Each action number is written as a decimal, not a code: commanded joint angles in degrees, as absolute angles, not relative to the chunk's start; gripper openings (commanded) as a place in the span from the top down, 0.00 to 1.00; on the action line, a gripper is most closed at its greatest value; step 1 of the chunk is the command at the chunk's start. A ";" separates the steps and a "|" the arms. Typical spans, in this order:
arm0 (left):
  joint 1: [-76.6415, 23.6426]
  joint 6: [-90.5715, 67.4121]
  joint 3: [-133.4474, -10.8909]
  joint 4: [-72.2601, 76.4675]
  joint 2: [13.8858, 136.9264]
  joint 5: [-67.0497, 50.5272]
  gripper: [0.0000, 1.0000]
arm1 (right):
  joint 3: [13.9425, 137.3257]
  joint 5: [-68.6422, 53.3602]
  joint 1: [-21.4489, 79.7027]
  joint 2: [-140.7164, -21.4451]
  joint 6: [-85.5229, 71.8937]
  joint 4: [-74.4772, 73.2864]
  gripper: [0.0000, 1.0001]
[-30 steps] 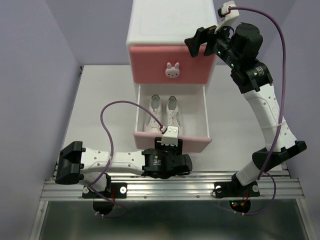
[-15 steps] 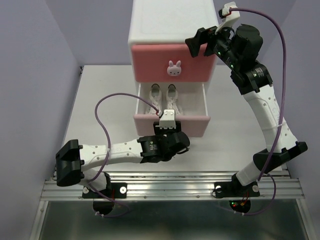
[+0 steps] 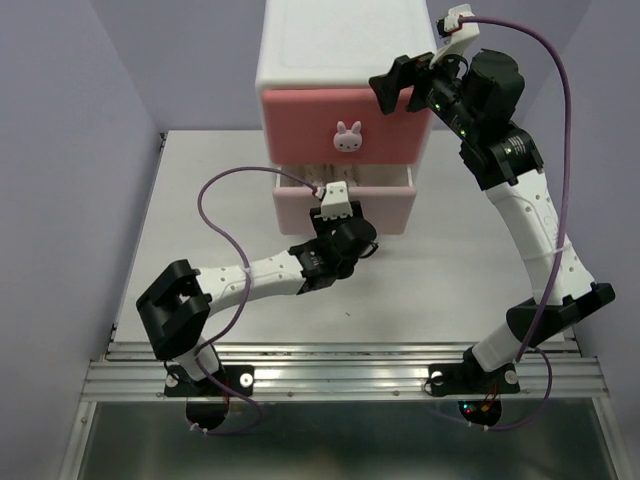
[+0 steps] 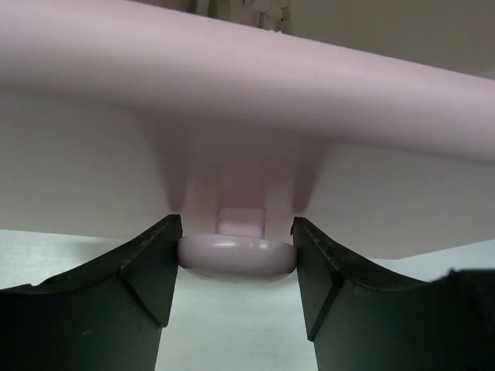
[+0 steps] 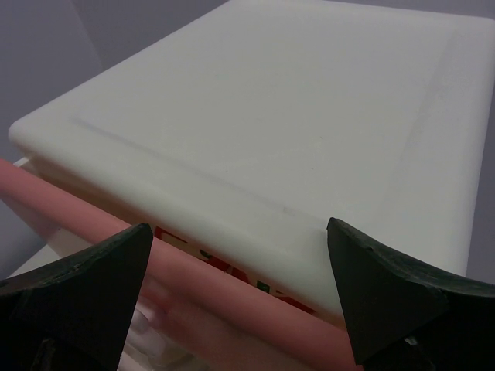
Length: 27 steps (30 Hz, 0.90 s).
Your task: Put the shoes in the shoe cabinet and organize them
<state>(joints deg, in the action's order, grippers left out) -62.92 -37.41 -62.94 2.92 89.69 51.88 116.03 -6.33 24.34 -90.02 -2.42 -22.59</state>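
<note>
The shoe cabinet (image 3: 345, 45) stands at 12 o'clock on the table (image 3: 200, 220). My left gripper (image 4: 236, 239) is clamped on the pale knob (image 4: 237, 256) of the lower drawer (image 3: 385, 210), one finger touching each side. That drawer stands only a little way out. A scrap of the white sneakers (image 4: 267, 9) peeks over its rim.

My right gripper (image 5: 237, 232) hangs spread wide at the 4 o'clock corner of the cabinet's top, holding nothing. Its fingers (image 5: 85, 278) straddle the corner. The upper drawer (image 3: 300, 125), darker pink with a bunny knob (image 3: 346, 138), sits pushed in. A sliver of the red flip-flops (image 5: 220, 265) shows in the gap above its front.
</note>
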 commanded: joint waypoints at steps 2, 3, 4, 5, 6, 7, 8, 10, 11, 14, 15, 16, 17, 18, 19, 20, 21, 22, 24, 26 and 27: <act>-54.24 -31.12 -67.14 19.06 95.09 55.20 1.00 | 112.59 -7.82 24.17 -93.25 -6.33 -34.72 0.00; -52.84 -29.81 -68.11 20.38 97.36 55.11 1.00 | 112.67 -7.91 24.17 -93.25 -6.42 -34.72 0.00; -52.21 -29.36 -69.07 20.74 98.51 55.11 1.00 | 112.76 -8.00 24.17 -93.16 -6.50 -34.63 0.00; -51.60 -29.01 -71.26 20.83 99.48 55.11 1.00 | 112.85 -8.00 24.17 -93.16 -6.59 -34.45 0.00; -50.63 -28.74 -72.32 20.92 101.58 55.72 1.00 | 112.94 -7.91 24.17 -93.08 -6.59 -34.54 0.00; -50.36 -28.91 -73.29 20.92 102.38 56.24 1.00 | 112.85 -7.74 24.17 -92.99 -6.59 -34.45 0.00; -50.01 -29.35 -74.61 21.00 103.09 56.77 1.00 | 112.85 -7.82 24.17 -92.90 -6.68 -34.45 0.00; -49.48 -29.79 -76.19 21.45 104.76 59.14 0.95 | 112.41 -8.08 24.17 -92.73 -7.03 -34.37 0.00; -49.48 -30.14 -76.55 21.62 105.20 60.46 0.94 | 112.24 -8.17 24.17 -92.55 -7.21 -34.28 0.00; -48.70 -31.47 -77.52 22.84 106.43 62.14 0.89 | 110.92 -8.87 24.17 -91.58 -7.47 -33.05 0.00; -48.52 -31.03 -78.04 23.29 106.87 61.96 0.88 | 110.83 -8.62 24.17 -91.58 -7.38 -33.05 0.00; -48.25 -29.46 -79.35 23.38 107.57 62.05 0.87 | 110.74 -8.61 24.17 -91.32 -7.21 -33.13 0.00; -48.25 -28.66 -79.71 23.38 107.75 62.31 0.87 | 110.48 -8.53 24.17 -91.14 -7.03 -33.13 0.00; -48.34 -28.13 -79.72 23.38 107.49 62.31 0.86 | 110.39 -8.35 24.17 -91.06 -7.12 -33.05 0.00; -48.34 -28.30 -79.37 23.38 106.27 62.05 0.85 | 110.04 -8.35 24.17 -90.88 -7.29 -33.05 0.00; -48.25 -28.56 -77.80 23.38 105.22 61.79 0.77 | 110.04 -8.44 24.17 -90.79 -7.38 -33.05 0.00; -48.34 -28.83 -77.00 23.29 104.07 61.44 0.74 | 110.13 -8.44 24.17 -90.70 -7.47 -33.05 0.00; -48.34 -28.83 -75.25 22.86 101.37 60.83 0.64 | 110.56 -8.26 24.17 -90.88 -7.64 -33.05 0.00; -48.78 -30.05 -73.75 19.89 96.80 59.86 0.51 | 111.35 -7.82 24.17 -91.14 -7.73 -33.05 0.00; -49.30 -29.45 -72.52 17.50 93.71 58.54 0.30 | 112.41 -7.03 24.17 -91.58 -7.82 -33.22 0.00; -49.92 -28.23 -71.99 14.18 90.65 56.88 0.27 | 113.63 -6.34 24.17 -92.02 -7.91 -33.05 0.00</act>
